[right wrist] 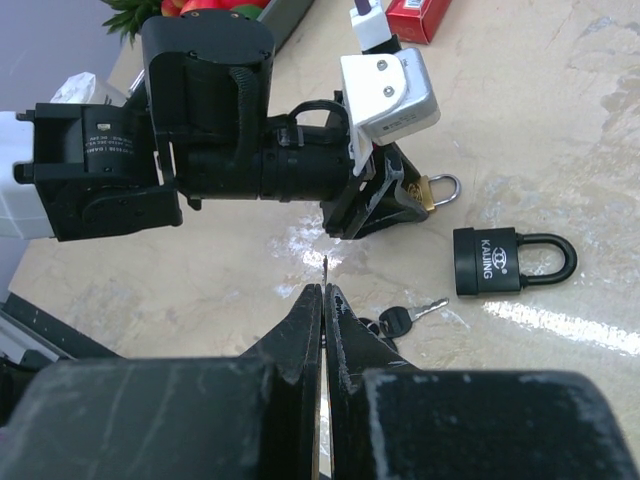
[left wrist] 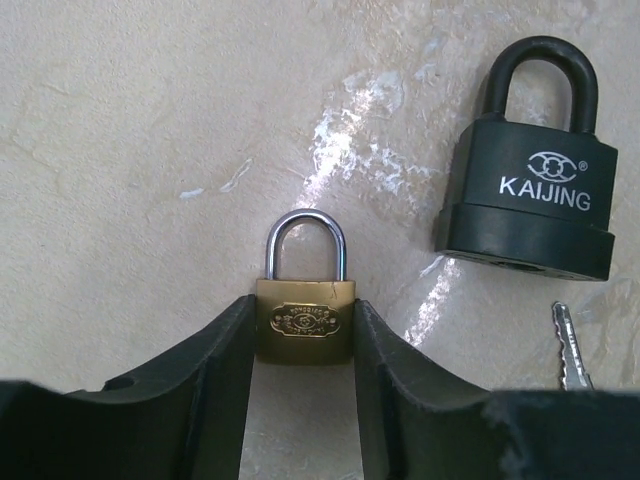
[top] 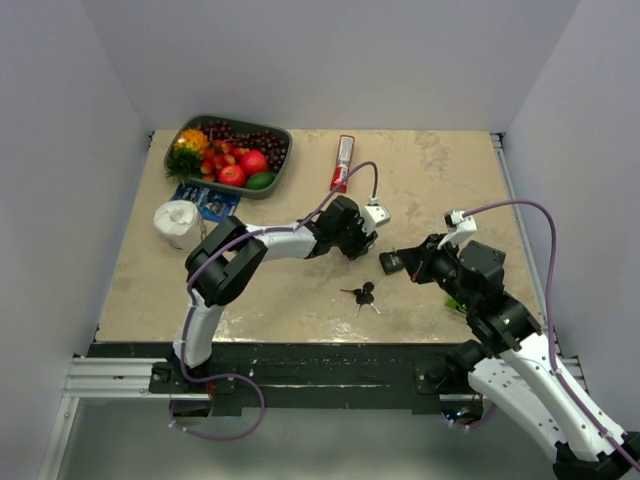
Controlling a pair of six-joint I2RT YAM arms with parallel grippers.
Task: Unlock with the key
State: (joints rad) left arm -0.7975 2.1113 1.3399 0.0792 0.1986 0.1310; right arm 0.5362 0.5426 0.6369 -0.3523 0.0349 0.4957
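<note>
The task is at an early stage: no key is seated in any lock and both shackles are down. The left fingers (left wrist: 215,370) sit against the two sides of the brass padlock (left wrist: 304,318), which lies flat on the counter (top: 280,300) with its shackle pointing away from the wrist. As far as the left wrist view shows, both pads touch the lock body, so this lock appears to be braced for the work. The black padlock (left wrist: 530,210) lies just beside it, untouched. The key bunch (top: 362,296) rests on the counter between the two arms, near the black padlock and on the base side of it, apart from both sets of fingers. One silver blade reaches the lower right of the left wrist view. The right fingers (right wrist: 300,330) are pressed together and hover above the counter, close to the key bunch. A thin sliver shows between their tips; what it is cannot be told. Remaining steps, as judged: pick up a key by its black head, align the blade with the keyway, insert, turn, and release the shackle.
</note>
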